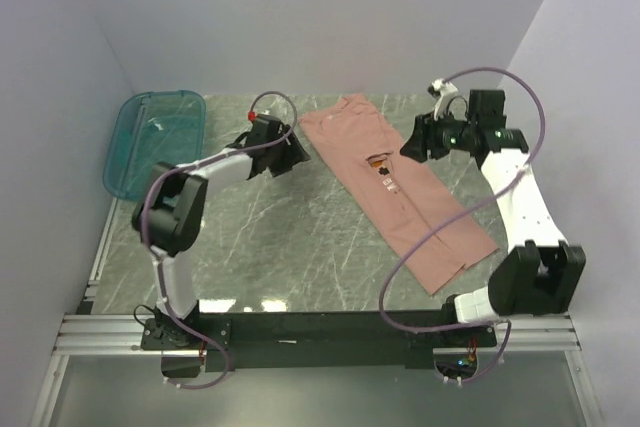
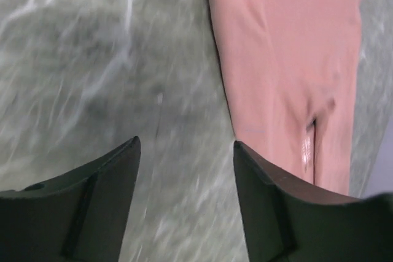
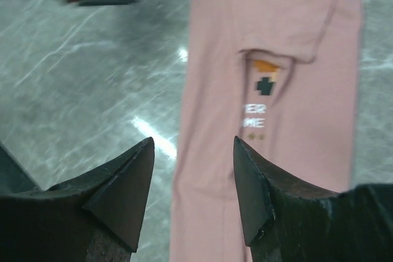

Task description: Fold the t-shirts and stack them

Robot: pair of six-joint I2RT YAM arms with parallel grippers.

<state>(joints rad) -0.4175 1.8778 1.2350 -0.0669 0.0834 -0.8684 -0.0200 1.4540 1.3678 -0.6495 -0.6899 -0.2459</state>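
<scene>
The pink t-shirt (image 1: 400,187) lies flat on the grey marbled table (image 1: 280,237), folded lengthwise into a long narrow strip. It runs on a slant from the far middle of the table down toward the near right. A small blocky print (image 3: 264,84) and a few white letters (image 3: 255,116) show on its chest, with the top of the print tucked under a folded-over flap of cloth. The left gripper (image 1: 293,152) is stretched out toward the far middle, just beside the left edge of the shirt's far end. Its fingers (image 2: 104,194) are spread apart with nothing between them, and only bare table shows under the gap. The right gripper (image 1: 408,150) reaches in from the right side of the strip, close to the print. Its fingers (image 3: 123,188) are also spread and pinch nothing. From its own camera, one finger sits over the table and the other over pink cloth, with the shirt's long edge running between them. I cannot tell how high either claw is above the surface. A teal see-through bin (image 1: 125,137) sits at the far left corner, well apart from the shirt.
</scene>
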